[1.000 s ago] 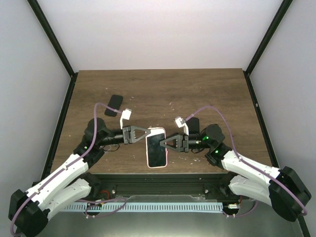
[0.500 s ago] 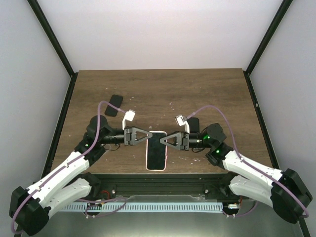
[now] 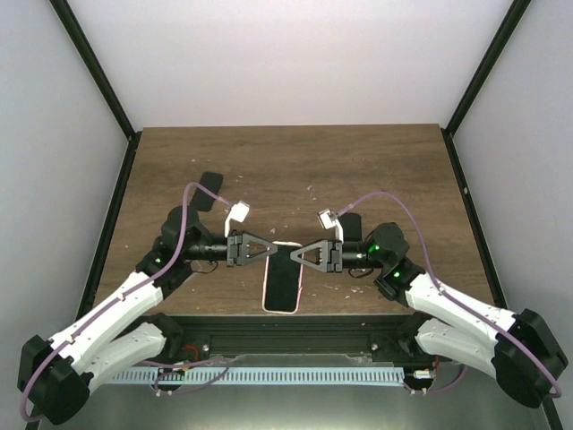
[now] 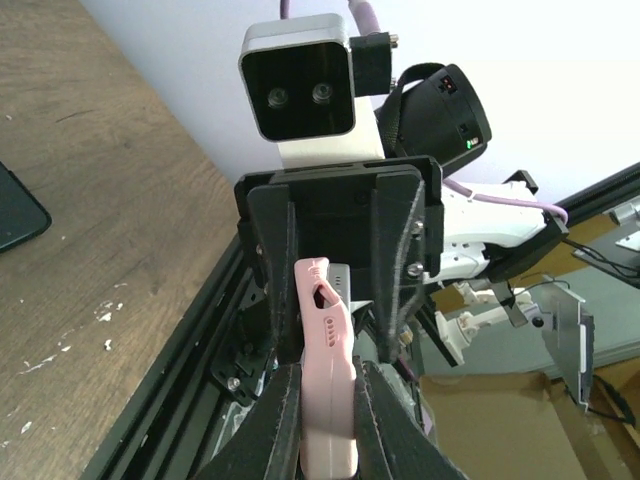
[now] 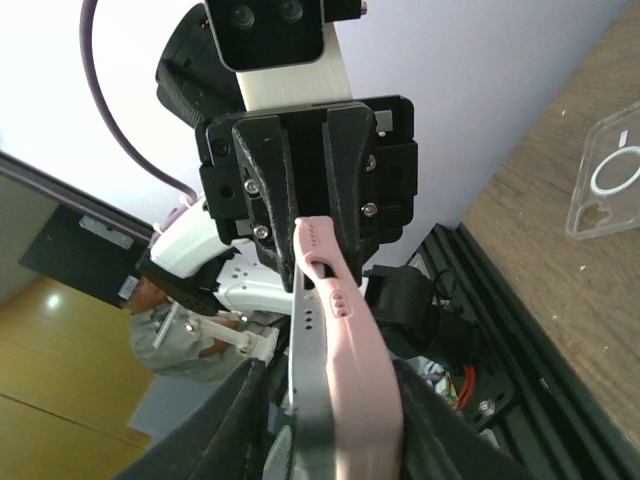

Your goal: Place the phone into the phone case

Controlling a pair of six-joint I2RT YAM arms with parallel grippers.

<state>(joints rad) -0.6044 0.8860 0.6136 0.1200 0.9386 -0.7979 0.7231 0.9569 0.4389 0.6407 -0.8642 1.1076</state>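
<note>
The phone [image 3: 280, 285], dark screen up, sits in the pink phone case [image 3: 265, 288] and is held up over the table's near edge. My left gripper [image 3: 271, 251] is shut on the case's top left corner. In the left wrist view the pink case [image 4: 325, 300] stands edge-on, pinched in that gripper [image 4: 328, 370]. My right gripper [image 3: 294, 255] meets it from the right. In the right wrist view its fingers [image 5: 328, 368] are closing around the phone's grey edge [image 5: 303, 400] and the pink case [image 5: 340, 290] together. The grey edge shows beside the case's side.
A black flat item [image 3: 209, 191] lies at the table's left, and another dark one [image 3: 350, 224] behind my right arm. A clear case with a white ring [image 5: 608, 175] lies on the wood. The black frame rail [image 3: 286, 318] runs under the phone.
My left gripper has moved slightly toward the near edge over the phone's top end. The phone has turned to tilt slightly the other way and shifted slightly left and toward the near edge.
</note>
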